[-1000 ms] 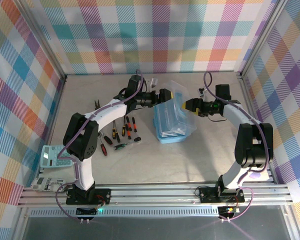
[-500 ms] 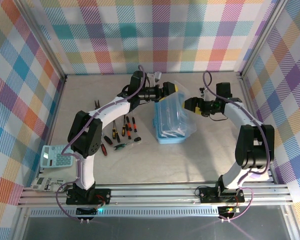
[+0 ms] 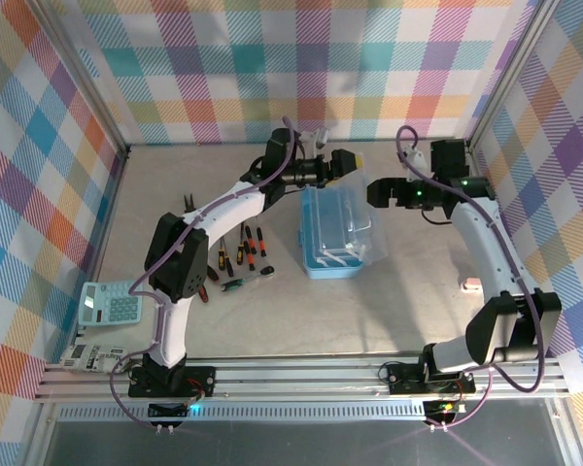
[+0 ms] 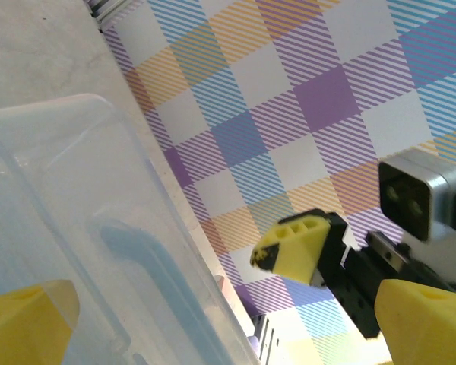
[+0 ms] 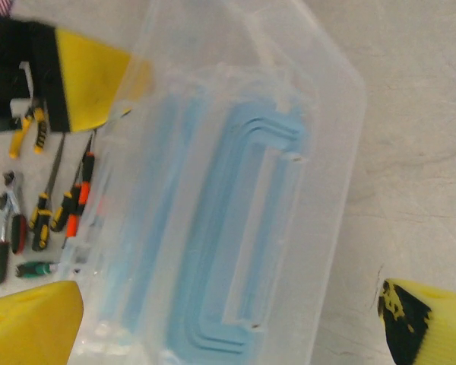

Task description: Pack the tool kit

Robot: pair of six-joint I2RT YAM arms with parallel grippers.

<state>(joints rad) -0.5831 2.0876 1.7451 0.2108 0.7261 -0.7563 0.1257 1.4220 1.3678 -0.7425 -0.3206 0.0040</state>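
Observation:
The light-blue tool kit box [image 3: 332, 254] sits mid-table, its clear lid [image 3: 350, 212] with the blue handle [image 5: 243, 228] tilted over it. My left gripper [image 3: 348, 160] hovers open at the box's far edge, the lid [image 4: 83, 220] close below its fingers [image 4: 422, 319]. To the right of the box my right gripper [image 3: 377, 191] is open and faces the lid [image 5: 235, 182], holding nothing. Screwdrivers [image 3: 241, 245], a ratchet wrench [image 3: 241, 282] and pliers [image 3: 187, 202] lie left of the box. The screwdrivers [image 5: 57, 209] also appear in the right wrist view.
A calculator [image 3: 107, 303] and another small device [image 3: 87, 357] lie at the near left edge. A small pale object [image 3: 471, 285] lies by the right wall. Checkered walls enclose the table on three sides.
My left gripper has moved back and to the right, past the box's far edge. The right gripper has drawn away to the right. The clear lid has tilted further open to the right.

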